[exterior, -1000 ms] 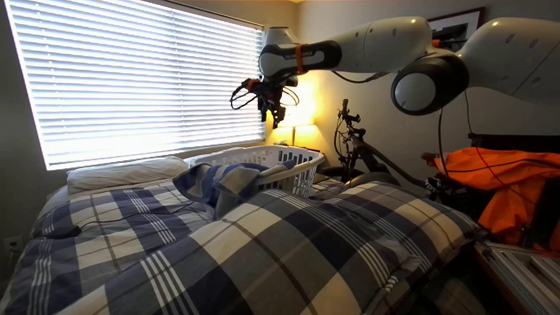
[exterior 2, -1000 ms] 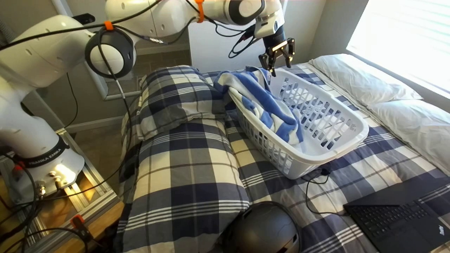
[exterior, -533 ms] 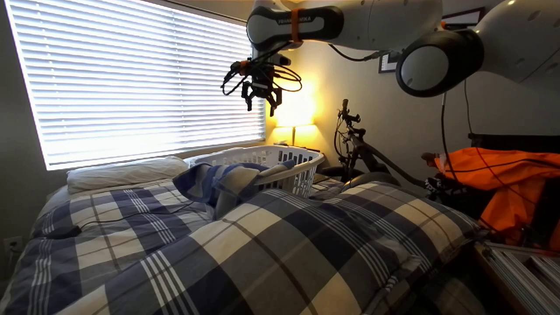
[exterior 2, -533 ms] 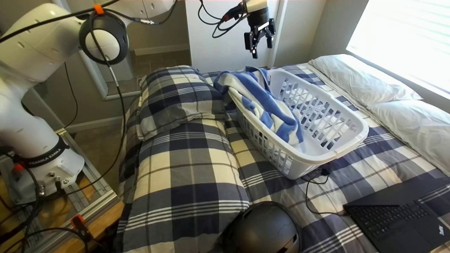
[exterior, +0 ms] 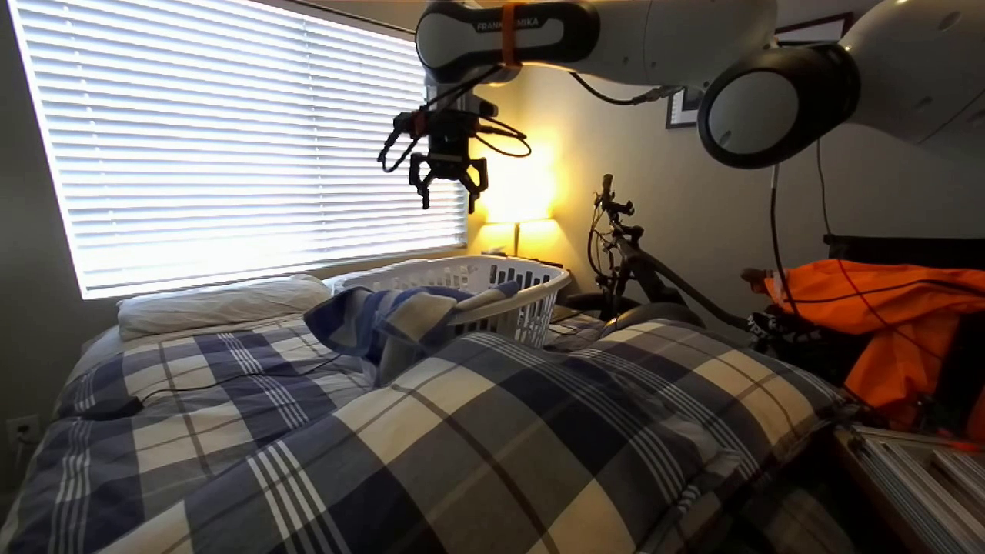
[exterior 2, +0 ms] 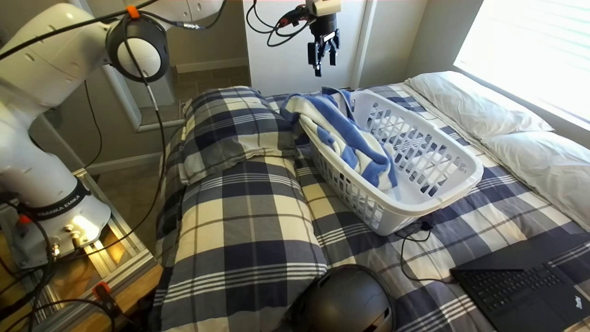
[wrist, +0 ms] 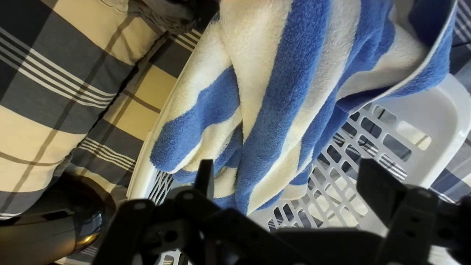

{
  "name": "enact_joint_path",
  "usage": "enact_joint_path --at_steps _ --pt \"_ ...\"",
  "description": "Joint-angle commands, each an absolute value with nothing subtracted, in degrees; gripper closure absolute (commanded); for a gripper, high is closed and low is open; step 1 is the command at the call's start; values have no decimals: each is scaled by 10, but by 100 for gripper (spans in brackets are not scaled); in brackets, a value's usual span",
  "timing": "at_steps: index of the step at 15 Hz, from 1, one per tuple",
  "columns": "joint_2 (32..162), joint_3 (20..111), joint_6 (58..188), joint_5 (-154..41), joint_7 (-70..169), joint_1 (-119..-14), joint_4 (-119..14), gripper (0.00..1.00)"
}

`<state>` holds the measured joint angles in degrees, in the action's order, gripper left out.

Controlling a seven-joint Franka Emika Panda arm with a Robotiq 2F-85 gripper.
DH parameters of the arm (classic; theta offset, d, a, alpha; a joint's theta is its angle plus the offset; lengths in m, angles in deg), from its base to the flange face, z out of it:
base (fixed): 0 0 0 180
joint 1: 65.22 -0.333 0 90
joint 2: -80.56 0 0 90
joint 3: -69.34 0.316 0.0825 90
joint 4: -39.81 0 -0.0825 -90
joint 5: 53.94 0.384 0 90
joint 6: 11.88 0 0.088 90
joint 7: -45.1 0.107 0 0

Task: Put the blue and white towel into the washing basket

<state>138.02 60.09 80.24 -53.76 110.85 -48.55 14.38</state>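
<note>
The blue and white striped towel (exterior 2: 343,127) lies draped over the near long rim of the white washing basket (exterior 2: 417,210). One part hangs down inside the basket and another bunches over the rim and corner, outside it. In an exterior view the towel (exterior: 419,308) hangs over the corner of the basket (exterior: 531,304). My gripper (exterior 2: 325,69) is open and empty, pointing down in the air well above the towel; it also shows so in an exterior view (exterior: 449,206). In the wrist view the spread fingers (wrist: 287,165) have the towel (wrist: 283,81) and basket (wrist: 450,106) below them.
A plaid duvet roll (exterior 2: 249,207) lies beside the basket on the bed. A black helmet (exterior 2: 345,299) and an open laptop (exterior 2: 530,281) lie on the bed. White pillows (exterior 2: 479,101) lie along the window side. A lit lamp (exterior: 517,208) and a bicycle (exterior: 639,261) stand behind.
My gripper has risen from near the basket's end, turned, and shifted away from the basket's middle; it stays open. Towel and basket have not moved.
</note>
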Motion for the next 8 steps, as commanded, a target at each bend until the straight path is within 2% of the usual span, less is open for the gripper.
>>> enact_joint_path --at_steps 1,7,8 --pt "1373 603 806 -540 1108 -486 133 0" --pt "1395 626 788 -537 1040 -527 126 0" --pt "1429 631 757 -536 1026 -534 172 0"
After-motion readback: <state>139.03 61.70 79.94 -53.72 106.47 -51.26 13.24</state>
